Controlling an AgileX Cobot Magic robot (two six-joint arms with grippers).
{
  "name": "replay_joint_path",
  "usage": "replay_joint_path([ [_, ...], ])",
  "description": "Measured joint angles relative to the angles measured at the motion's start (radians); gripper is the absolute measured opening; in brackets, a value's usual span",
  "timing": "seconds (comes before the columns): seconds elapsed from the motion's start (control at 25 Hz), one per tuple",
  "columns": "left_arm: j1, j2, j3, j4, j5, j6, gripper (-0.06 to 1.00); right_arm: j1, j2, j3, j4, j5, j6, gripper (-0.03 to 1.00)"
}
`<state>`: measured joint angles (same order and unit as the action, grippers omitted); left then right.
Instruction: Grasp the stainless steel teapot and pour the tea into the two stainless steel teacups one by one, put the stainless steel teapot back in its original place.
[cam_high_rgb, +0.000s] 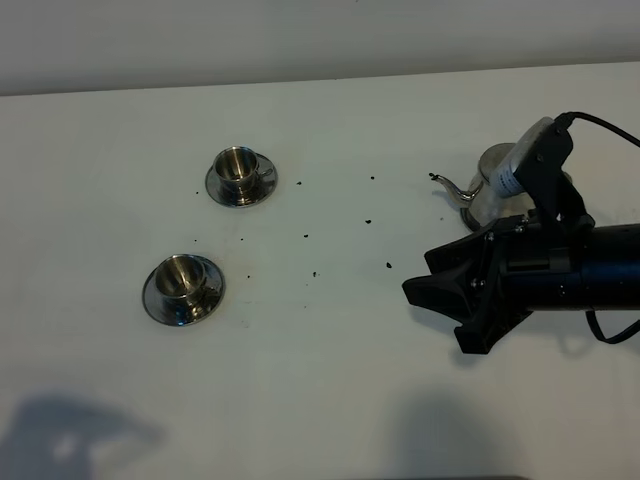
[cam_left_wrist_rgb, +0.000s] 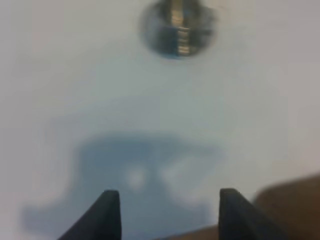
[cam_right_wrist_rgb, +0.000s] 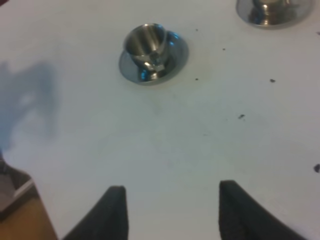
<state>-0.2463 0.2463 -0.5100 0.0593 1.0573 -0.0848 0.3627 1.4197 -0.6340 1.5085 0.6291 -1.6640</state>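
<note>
Fingers (cam_right_wrist_rgb: 116, 212), black tapered wedges, stand apart and empty on right gripper (cam_right_wrist_rgb: 171, 186) and left gripper (cam_left_wrist_rgb: 169, 191).

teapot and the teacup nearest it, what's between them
Only white table with a few dark specks lies between the teapot and that teacup, as the exterior high view shows.

I get bright, even light on the white counter (cam_high_rgb: 330, 120), with soft grey shadows along its near edge. My left wrist view is badly blurred.
</note>
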Motion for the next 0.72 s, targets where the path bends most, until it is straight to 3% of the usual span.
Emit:
replay_joint_path([
  [0.12,0.127,-0.050,0.001,0.000,0.001,0.000,0.47,0.000,0.000,0.000,0.000,0.016,0.000,0.41],
  [0.28,0.216,-0.162,0.002,0.000,0.001,0.000,0.47,0.000,0.000,0.000,-0.001,0.021,0.000,0.41],
  [0.48,0.265,-0.242,0.002,0.000,0.001,0.000,0.47,0.000,0.001,-0.001,-0.002,0.022,0.000,0.41],
  [0.72,0.271,-0.245,0.004,0.000,0.001,0.000,0.47,0.000,0.002,-0.075,0.011,0.024,0.008,0.41],
])
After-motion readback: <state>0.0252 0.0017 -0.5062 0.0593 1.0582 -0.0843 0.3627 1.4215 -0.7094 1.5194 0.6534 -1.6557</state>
